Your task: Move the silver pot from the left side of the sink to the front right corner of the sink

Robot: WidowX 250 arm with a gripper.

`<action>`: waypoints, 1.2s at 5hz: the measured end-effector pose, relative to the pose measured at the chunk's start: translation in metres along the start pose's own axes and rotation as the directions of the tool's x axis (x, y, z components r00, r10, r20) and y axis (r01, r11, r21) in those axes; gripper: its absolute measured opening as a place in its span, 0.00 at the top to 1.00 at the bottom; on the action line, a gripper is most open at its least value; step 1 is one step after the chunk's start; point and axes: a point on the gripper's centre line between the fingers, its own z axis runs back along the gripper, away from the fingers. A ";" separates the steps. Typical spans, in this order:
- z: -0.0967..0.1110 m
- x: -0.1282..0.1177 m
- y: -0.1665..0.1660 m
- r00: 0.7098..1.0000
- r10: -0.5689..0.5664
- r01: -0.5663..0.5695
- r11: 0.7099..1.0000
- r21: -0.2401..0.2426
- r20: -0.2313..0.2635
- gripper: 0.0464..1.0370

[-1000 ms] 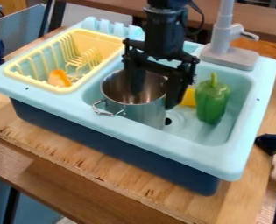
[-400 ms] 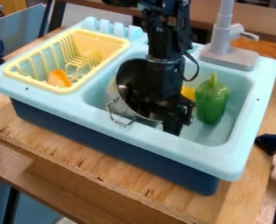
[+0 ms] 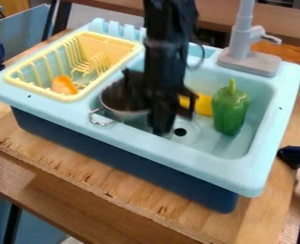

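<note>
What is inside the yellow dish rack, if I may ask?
The yellow dish rack holds an orange object near its front end, by its prongs; whatever lies beneath that object is hidden.

Runs pale aqua over navy on sink [image 3: 177,151].
Goes silver on pot [image 3: 128,116], green on pepper [image 3: 230,112], pale yellow on rack [image 3: 34,90], grey on faucet [image 3: 242,38], streaky brown on wood [image 3: 155,209].

1. Blk gripper [image 3: 172,122], ctr of frame, hangs at R side of steel pot [image 3: 119,104]; contact unclear, blurred.
2. Pot sits in lt blue toy sink [image 3: 196,166], wire handle [image 3: 100,117] twd lower L.
3. Green bell pepper [image 3: 230,110] R of ctr, upright, beside yellow obj [image 3: 204,105].
4. Yellow dish rack [image 3: 39,90] upper L, w/ orange pc [image 3: 64,85] inside.
5. Gray faucet [image 3: 244,40] upper R.
</note>
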 end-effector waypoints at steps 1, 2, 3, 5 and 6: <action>0.045 -0.017 -0.006 0.995 -0.020 0.016 0.999 0.038 0.100 0.89; 0.075 -0.033 -0.012 0.985 -0.020 0.010 0.998 0.058 0.173 0.95; 0.066 -0.026 -0.022 0.987 -0.039 0.037 0.999 0.013 0.155 0.96; 0.031 0.015 -0.035 0.990 -0.126 0.132 0.987 -0.090 0.070 0.96; 0.030 0.029 -0.048 0.984 -0.167 0.174 0.977 -0.120 0.068 0.96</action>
